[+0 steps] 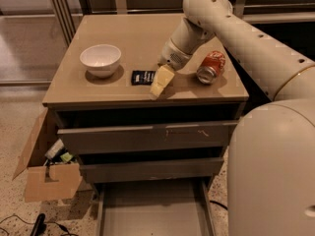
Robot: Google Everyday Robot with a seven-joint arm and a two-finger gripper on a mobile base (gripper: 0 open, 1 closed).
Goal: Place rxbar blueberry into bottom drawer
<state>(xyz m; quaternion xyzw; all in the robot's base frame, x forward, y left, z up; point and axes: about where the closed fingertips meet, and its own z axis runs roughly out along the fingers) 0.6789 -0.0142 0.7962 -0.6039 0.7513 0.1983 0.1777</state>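
The rxbar blueberry point(143, 77), a small dark flat wrapper with white lettering, lies on the cabinet top point(123, 33) near its front edge. My gripper point(161, 81), with pale yellow tips, hangs just right of the bar, low over the top and angled down to the left. It does not hold the bar. The bottom drawer point(152, 213) is pulled out below the front of the cabinet, and its flat grey floor is bare. The two upper drawers point(147, 136) are closed.
A white bowl point(101, 59) stands left of the bar. A red soda can point(210, 67) lies on its side right of the gripper. An open cardboard box point(47, 173) sits on the floor at the left. My white body point(275, 171) fills the right foreground.
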